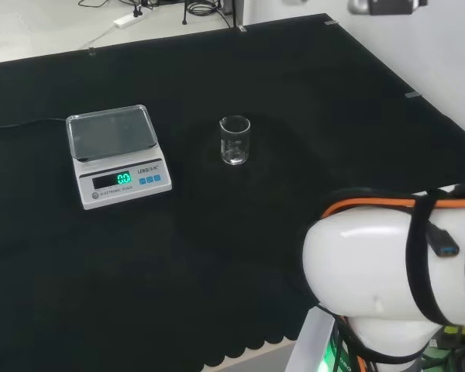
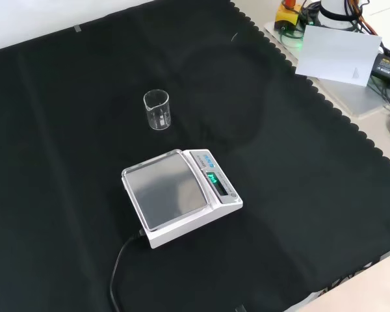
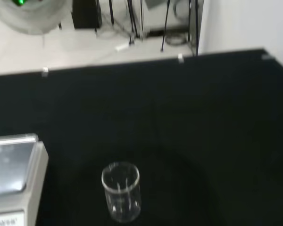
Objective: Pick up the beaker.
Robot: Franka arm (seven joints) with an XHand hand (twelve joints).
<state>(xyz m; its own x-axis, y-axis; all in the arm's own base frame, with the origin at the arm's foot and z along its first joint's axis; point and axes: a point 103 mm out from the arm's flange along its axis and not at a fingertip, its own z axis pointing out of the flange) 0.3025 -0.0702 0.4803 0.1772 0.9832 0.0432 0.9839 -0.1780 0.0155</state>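
One clear beaker [image 1: 235, 140] is standing upright on the black worktop [image 1: 310, 93], empty as far as I can tell, and nothing is touching it. In the head view it is sitting to the right of a white scale [image 1: 116, 155], apart from it; in the front view it is standing farther off than the scale. The wrist camera is looking down on the beaker from some way off. I cannot tell whether the robot hand is open or closed. Judging the step as an approach, the robot hand should be coming in from the side away from the scale, closing round the glass wall below the rim and lifting straight up, since clear glass is likely to slip or tip.
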